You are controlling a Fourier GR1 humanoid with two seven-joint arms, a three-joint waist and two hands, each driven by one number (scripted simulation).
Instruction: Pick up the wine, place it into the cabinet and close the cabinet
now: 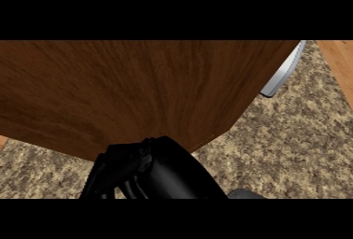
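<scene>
A dark brown wooden cabinet door [138, 88] fills most of the head view, with its grey handle [283, 70] at the upper right edge. My right hand [148, 170] is at the bottom centre, against the door's lower corner, with its fingers [103, 179] stretched out and nothing held. A bit of its grey forearm [244, 193] shows at the lower edge. The wine is hidden from view. My left hand does not show.
Speckled beige counter top [289, 144] lies to the right of and below the door. A strip of light wood [339, 60] runs along the upper right corner, and another sliver [3, 141] shows at the left edge.
</scene>
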